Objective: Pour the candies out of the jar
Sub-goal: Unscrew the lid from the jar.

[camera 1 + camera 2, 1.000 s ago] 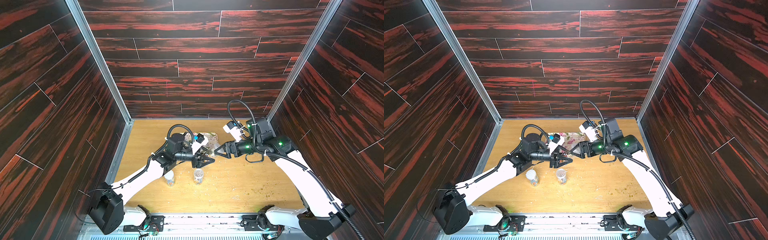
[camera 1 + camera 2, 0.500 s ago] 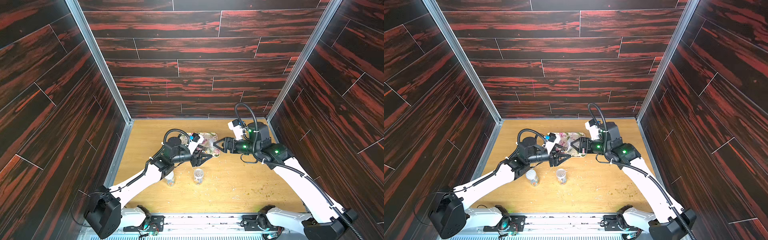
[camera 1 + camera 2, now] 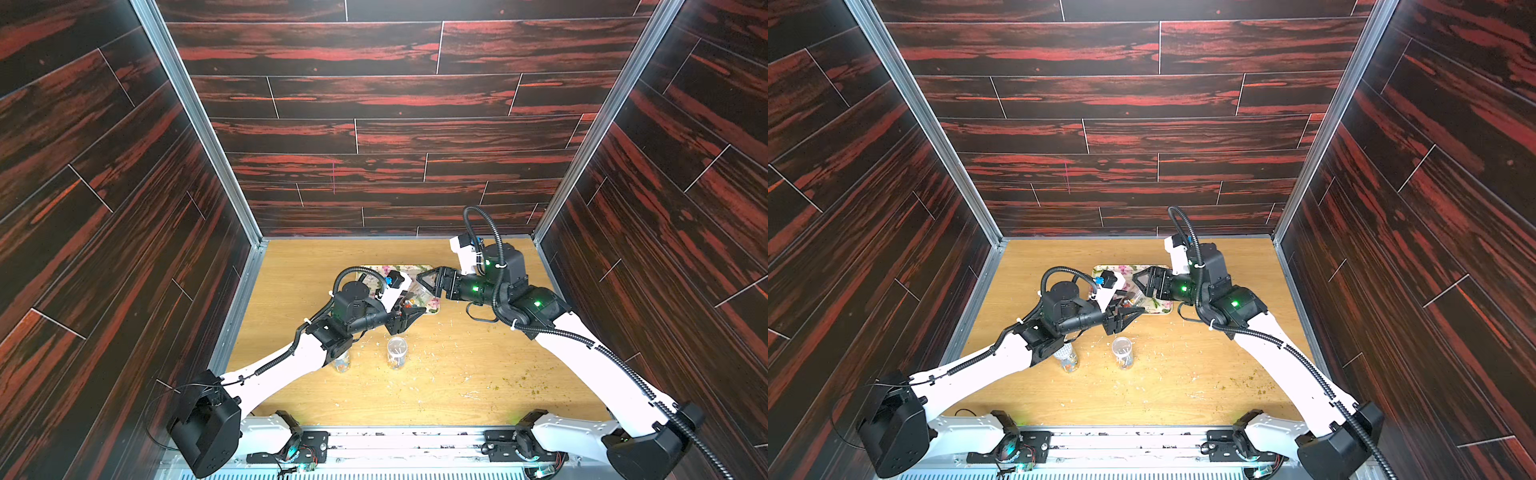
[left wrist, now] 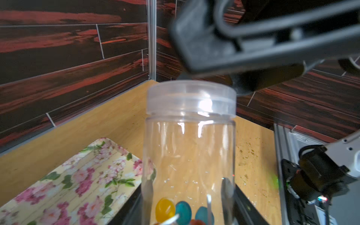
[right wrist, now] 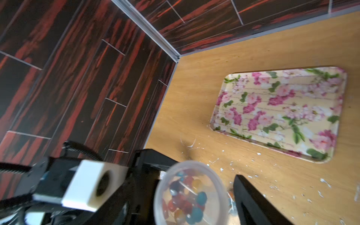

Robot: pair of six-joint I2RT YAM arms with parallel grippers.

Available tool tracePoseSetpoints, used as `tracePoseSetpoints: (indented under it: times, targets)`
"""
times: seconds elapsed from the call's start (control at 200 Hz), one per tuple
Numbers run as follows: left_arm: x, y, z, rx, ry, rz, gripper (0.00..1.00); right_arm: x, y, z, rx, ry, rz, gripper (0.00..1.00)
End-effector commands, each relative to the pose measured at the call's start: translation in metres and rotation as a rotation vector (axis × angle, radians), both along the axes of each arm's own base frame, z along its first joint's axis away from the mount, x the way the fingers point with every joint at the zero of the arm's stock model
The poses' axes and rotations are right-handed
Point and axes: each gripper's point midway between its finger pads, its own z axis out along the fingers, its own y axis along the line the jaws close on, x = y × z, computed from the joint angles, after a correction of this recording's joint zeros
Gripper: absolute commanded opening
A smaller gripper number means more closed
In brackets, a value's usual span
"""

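Jaws of the left gripper are clenched on the lower body of a clear jar, while those of the right gripper stand wide, one to each side of the jar's translucent lid. In the right wrist view a thin gap shows between the lid's rim and the nearer finger. The candies, blue, orange, red and yellow balls with a thin white stick among them, lie heaped at the bottom of the capped jar. In both top views the two grippers meet just below the centre of the frame, against the near right part of the flowered tray. Whether the jar hangs over the tray or just short of its near edge cannot be told. The tray lies flat on the wooden table, its far edge well apart from the back wall, with a band of open wood between. Just below the left gripper in the frame, two small clear containers stand upright near each other, the second partly under the left arm. Pale crumbs dot the wood around them. Broad open table runs toward the lower right of the frame, up to the right arm.
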Motion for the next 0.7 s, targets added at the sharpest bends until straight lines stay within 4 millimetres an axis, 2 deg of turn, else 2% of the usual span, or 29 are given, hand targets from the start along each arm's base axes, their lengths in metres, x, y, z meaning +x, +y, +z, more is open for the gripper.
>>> tracePoseSetpoints:
  times: [0.0, 0.291, 0.541, 0.696]
  targets:
    - [-0.002, 0.005, 0.028, -0.051, -0.098, 0.025, 0.41, 0.005, -0.003, -0.011, -0.019, 0.026, -0.046, 0.82]
    - [-0.002, 0.004, 0.025, -0.049, -0.093, 0.024, 0.41, 0.003, 0.004, -0.015, 0.003, 0.027, -0.014, 0.75]
    - [-0.005, 0.002, 0.026, -0.058, -0.084, 0.011, 0.41, -0.002, 0.009, -0.017, 0.020, 0.014, 0.027, 0.63]
    - [-0.011, 0.001, 0.036, -0.096, -0.070, -0.021, 0.41, -0.009, 0.012, -0.015, 0.047, -0.028, 0.072, 0.54]
